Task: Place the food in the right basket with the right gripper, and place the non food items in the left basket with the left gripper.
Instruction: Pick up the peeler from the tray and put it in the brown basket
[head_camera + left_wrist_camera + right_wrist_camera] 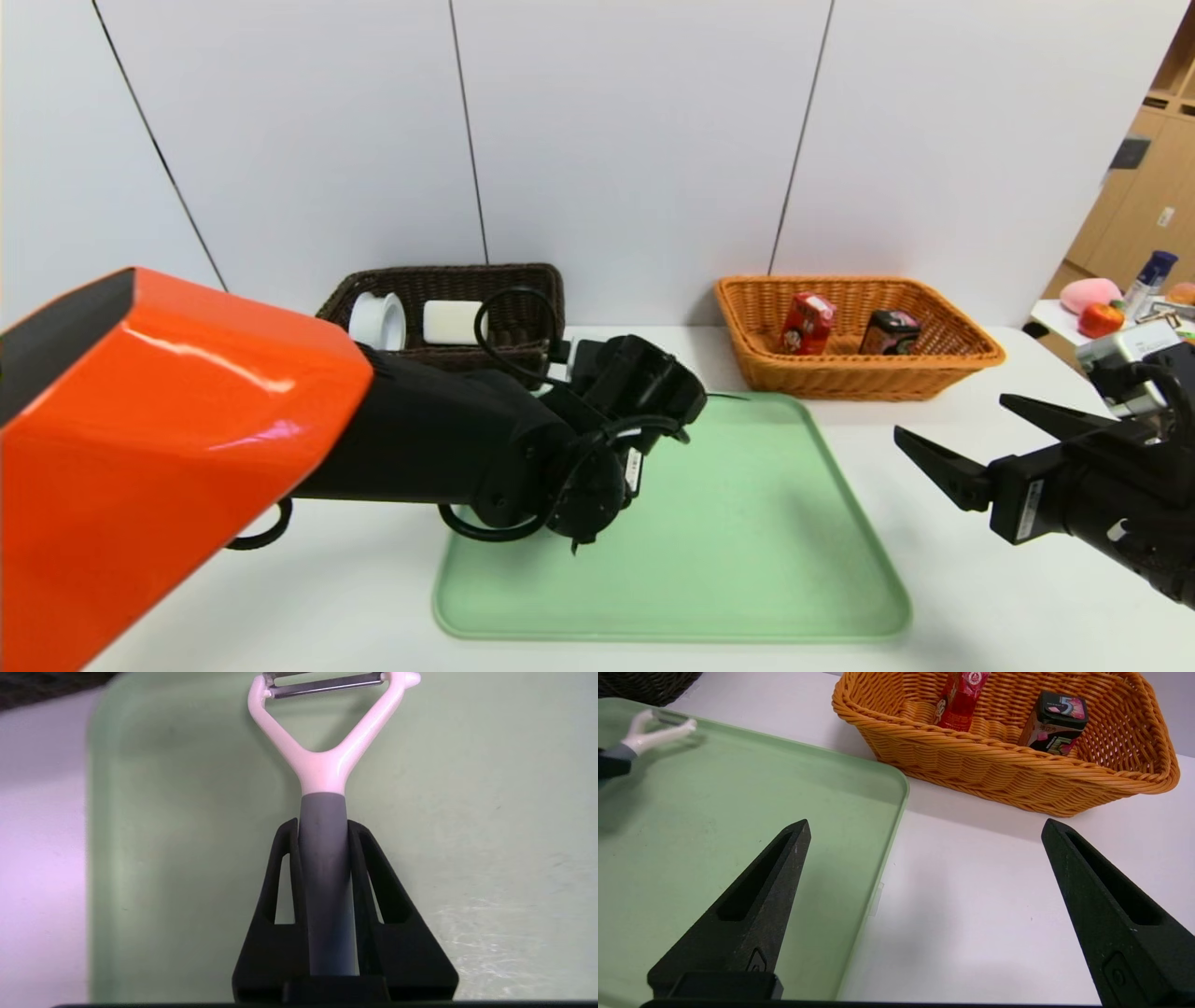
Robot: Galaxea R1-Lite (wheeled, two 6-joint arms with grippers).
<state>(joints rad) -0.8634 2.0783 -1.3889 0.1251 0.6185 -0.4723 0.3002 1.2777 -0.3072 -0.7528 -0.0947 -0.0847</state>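
Observation:
My left gripper (322,828) is shut on the grey handle of the white peeler (327,765) and holds it just above the green tray (747,560), near its far left corner. The peeler also shows in the right wrist view (649,737). The dark brown left basket (527,285) holds the white disc case (378,320) and the white block (451,321). The orange-tan right basket (934,359) holds the red carton (807,323) and the black carton (889,332). My right gripper (950,417) is open and empty over the table, right of the tray. The pen is not in view.
Both baskets stand at the back of the white table against the wall. My left arm (448,439) reaches across the tray's left side. A side table at the far right holds a pink item (1089,294), a red fruit (1102,319) and a bottle (1151,273).

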